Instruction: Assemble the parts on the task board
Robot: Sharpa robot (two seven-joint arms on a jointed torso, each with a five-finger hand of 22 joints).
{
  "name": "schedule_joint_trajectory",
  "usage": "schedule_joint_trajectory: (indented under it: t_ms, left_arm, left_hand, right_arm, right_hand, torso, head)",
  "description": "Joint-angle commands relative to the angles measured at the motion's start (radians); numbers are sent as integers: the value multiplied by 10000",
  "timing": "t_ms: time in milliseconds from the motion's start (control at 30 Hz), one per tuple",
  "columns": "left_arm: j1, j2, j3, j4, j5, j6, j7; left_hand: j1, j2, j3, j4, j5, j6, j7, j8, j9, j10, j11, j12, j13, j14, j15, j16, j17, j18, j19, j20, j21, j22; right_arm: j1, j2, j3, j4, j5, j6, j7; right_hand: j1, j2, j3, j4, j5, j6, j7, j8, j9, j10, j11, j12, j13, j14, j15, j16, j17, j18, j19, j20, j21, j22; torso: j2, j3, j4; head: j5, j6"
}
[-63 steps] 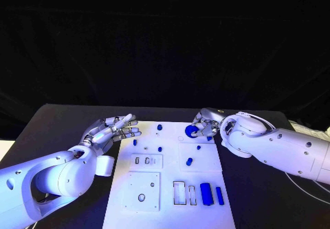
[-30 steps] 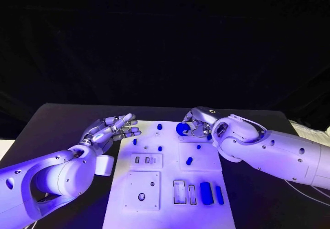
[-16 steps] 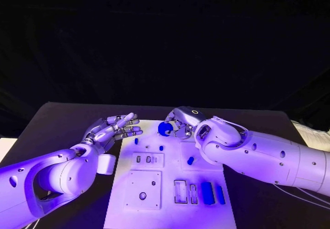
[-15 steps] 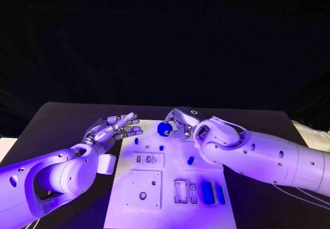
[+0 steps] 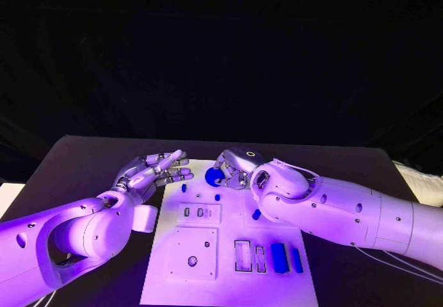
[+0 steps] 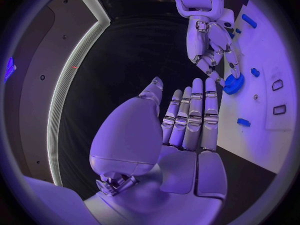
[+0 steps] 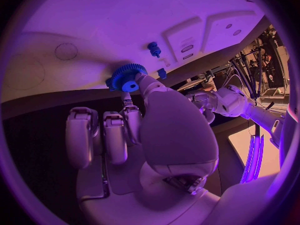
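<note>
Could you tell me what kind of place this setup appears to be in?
Probably a robotics lab or demo bench: a black table against a dark backdrop, a white task board with blue parts, and the right hand holding a blue gear.

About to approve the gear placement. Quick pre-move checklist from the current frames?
1. Round blue toothed gear held in the right robot hand: ok.
2. Gear over the far end of the white task board: ok.
3. Gear lined up with a seat on the board: cannot tell.
4. Left robot hand holds nothing, fingers apart, at the board's left edge: ok.
5. Long blue bar parts at the near end, away from the right hand: ok.
</note>
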Motion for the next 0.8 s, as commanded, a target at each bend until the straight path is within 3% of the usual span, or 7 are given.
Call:
schedule_joint_trajectory:
  t_ms: [33,100,333,400,633,800]
  left_arm:
    - [18,24,7,23,2,214,52]
    - [18,25,7,21,2,214,50]
    - [18,13,7,21,2,208,40]
    - [18,12,7,22,2,211,36]
    - [18,5,7,27,2,209,21]
    - [18,-1,7,28,2,204,16]
  left_hand:
    - [-37,66,-16,-65,-32,-3,49,-42,-3,-24,24,-39,-7,-21,63,-46,14,114,21,54,-63,-9]
    - [-37,66,-16,-65,-32,-3,49,-42,-3,-24,24,-39,-7,-21,63,-46,14,114,21,54,-63,-9]
    - [-37,66,-16,-65,-32,-3,49,-42,-3,-24,24,-39,-7,-21,63,-46,14,114,21,54,-63,-9]
    - [-37,66,-16,-65,-32,-3,49,-42,-3,-24,24,-39,-7,-21,63,-46,14,114,21,54,-63,-9]
    - [-37,66,-16,-65,-32,-3,49,-42,-3,-24,24,-39,-7,-21,63,-46,14,114,21,54,-63,-9]
    - [-37,66,-16,-65,-32,-3,49,-42,-3,-24,24,-39,-7,-21,63,-46,14,114,21,54,-63,-9]
  right_arm:
    - [-40,105,-37,-156,-181,285,-99]
    - [-48,155,-46,-223,-181,270,-115]
    - [-63,262,-65,-388,-160,127,-106]
    - [-64,276,-67,-412,-149,110,-96]
    - [-65,276,-72,-451,-46,304,-41]
    - [-65,258,-74,-461,134,496,-5]
  right_hand:
    - [-214,-13,81,2,-81,339,-177,-12,60,99,-36,-126,712,953,-34,-21,2294,-91,44,9,54,85]
    - [-306,-58,78,14,-165,233,-135,-83,33,71,-3,-190,677,949,-10,-31,2279,-92,40,22,53,84]
    - [-809,-388,-96,134,-1301,-734,158,-717,-56,-141,263,-646,409,935,213,-68,2216,-91,10,208,41,69]
    - [-989,-502,-228,251,-1402,-884,197,-743,-45,-193,310,-744,352,933,258,-73,2208,-86,-2,259,33,56]
    - [-1513,-665,-951,876,-1190,-996,241,-705,0,-273,370,-893,282,932,327,-70,2213,-77,-26,358,29,51]
    - [-2069,-390,-1353,892,-602,-773,186,-646,37,-218,333,-777,378,947,304,-31,2277,-94,12,348,76,145]
  torso:
    - [0,11,10]
    - [0,9,12]
    - [-3,7,-16]
    - [-3,10,-17]
    - [-3,10,-9]
    - [-1,12,-1]
  head:
    - [5,-1]
    - [8,-1]
    - [48,-13]
    - [42,-6]
    - [35,-11]
    - [35,-14]
